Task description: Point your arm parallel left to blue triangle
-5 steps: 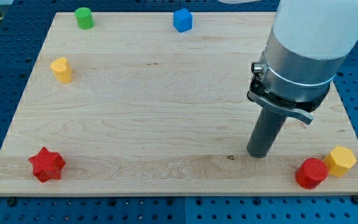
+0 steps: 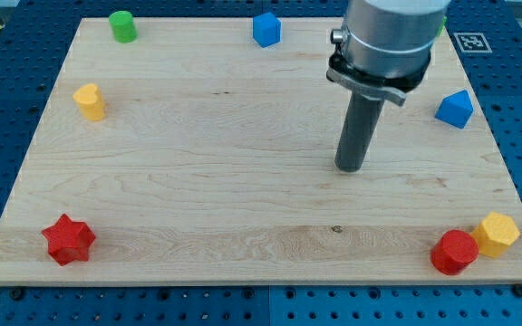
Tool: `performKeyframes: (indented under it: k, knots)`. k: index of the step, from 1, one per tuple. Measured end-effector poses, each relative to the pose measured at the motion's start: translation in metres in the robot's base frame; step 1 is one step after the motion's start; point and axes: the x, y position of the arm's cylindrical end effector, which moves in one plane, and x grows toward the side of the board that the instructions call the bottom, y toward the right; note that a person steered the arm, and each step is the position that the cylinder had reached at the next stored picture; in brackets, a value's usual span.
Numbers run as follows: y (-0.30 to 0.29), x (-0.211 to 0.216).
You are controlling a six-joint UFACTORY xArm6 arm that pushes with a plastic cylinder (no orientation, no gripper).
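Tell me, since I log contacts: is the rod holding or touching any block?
Nothing. My tip stands on bare board, left of the blue triangle.

wood board | 8 blocks on it | tip mid-right

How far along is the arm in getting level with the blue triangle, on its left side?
Done: my tip is already on the blue triangle's left, with no block touched. In hand: it sits lower in the view than the triangle, so not yet level. Left: slide toward the view's top until level, perhaps a little closer.
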Motion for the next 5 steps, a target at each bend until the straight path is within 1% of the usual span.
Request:
performKeyframes:
  k: [5]
  knots:
    - [-0.0011,-0.0035]
